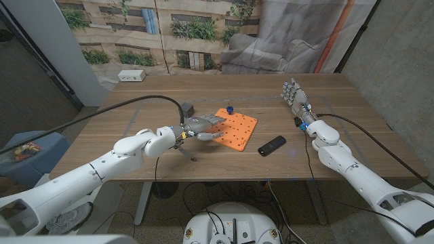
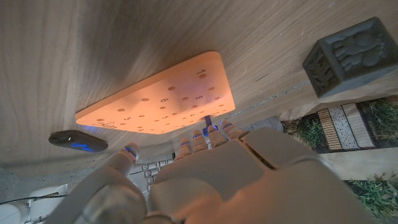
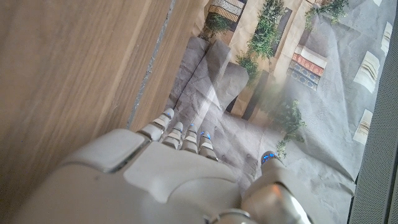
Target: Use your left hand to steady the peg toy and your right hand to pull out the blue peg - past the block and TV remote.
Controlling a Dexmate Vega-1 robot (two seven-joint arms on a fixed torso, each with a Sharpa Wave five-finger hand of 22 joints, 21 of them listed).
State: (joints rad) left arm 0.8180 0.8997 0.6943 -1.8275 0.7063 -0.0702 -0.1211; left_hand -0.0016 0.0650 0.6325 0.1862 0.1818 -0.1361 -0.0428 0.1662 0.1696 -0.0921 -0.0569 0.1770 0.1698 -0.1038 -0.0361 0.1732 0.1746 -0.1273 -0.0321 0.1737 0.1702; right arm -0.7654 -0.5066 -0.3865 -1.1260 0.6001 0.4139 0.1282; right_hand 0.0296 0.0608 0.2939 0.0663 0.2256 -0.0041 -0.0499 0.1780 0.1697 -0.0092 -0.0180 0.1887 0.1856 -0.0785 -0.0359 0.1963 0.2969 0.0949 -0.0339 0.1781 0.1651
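Reading across the desk from the robot's left: the left hand sits at the near-left edge of the orange peg toy, fingers spread and held just above the board, gripping nothing. The dark block stands just behind that hand. The blue peg stands upright at the board's far edge. The TV remote lies near the board's right side. The right hand hangs well apart, fingers extended and empty; the peg lies to its left, past the remote.
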